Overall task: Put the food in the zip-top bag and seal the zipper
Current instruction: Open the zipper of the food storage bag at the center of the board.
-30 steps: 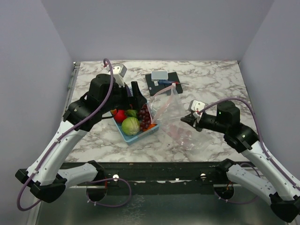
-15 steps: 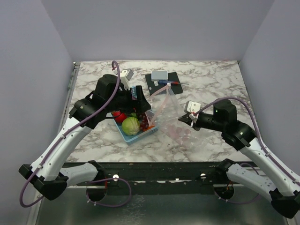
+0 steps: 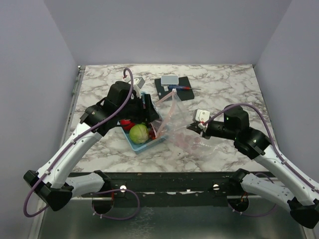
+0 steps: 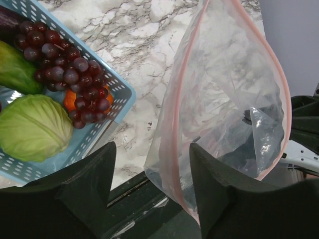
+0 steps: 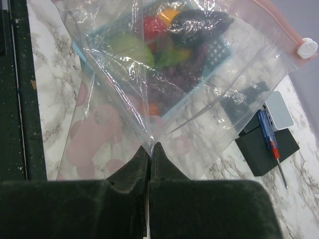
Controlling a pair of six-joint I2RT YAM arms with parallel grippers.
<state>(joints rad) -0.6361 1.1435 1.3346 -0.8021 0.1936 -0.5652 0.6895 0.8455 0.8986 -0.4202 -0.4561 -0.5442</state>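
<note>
A marble table (image 3: 224,84) is holding a light-blue basket (image 4: 94,139) left of centre, with two robot arms reaching in from the near edge. The food is lying in the basket: a round green cabbage (image 4: 32,127) at the near side, a dark purple grape bunch (image 4: 70,74) along the right wall, an orange piece (image 4: 70,99) peeking from under the grapes, and a long green piece (image 4: 15,69) beside them.

Just right of the basket, the clear, pink-tinted zip-top bag (image 4: 234,99) is standing up off the table with its mouth gaping toward the left arm. The left gripper (image 4: 152,149) is hovering at that mouth with its fingers apart. The pink zipper (image 4: 172,124) is running through the gap between them, and neither finger is visibly pressing on it.

The right gripper (image 5: 149,147) is pinching a fold of the bag's film on the side away from the basket, its two fingers pressed tightly together. The zipper's white slider (image 5: 304,48) is sitting at one end of the strip.

Farther back, a black box (image 3: 172,87) is sitting on the table, and a screwdriver (image 5: 269,134) is lying across it.
</note>
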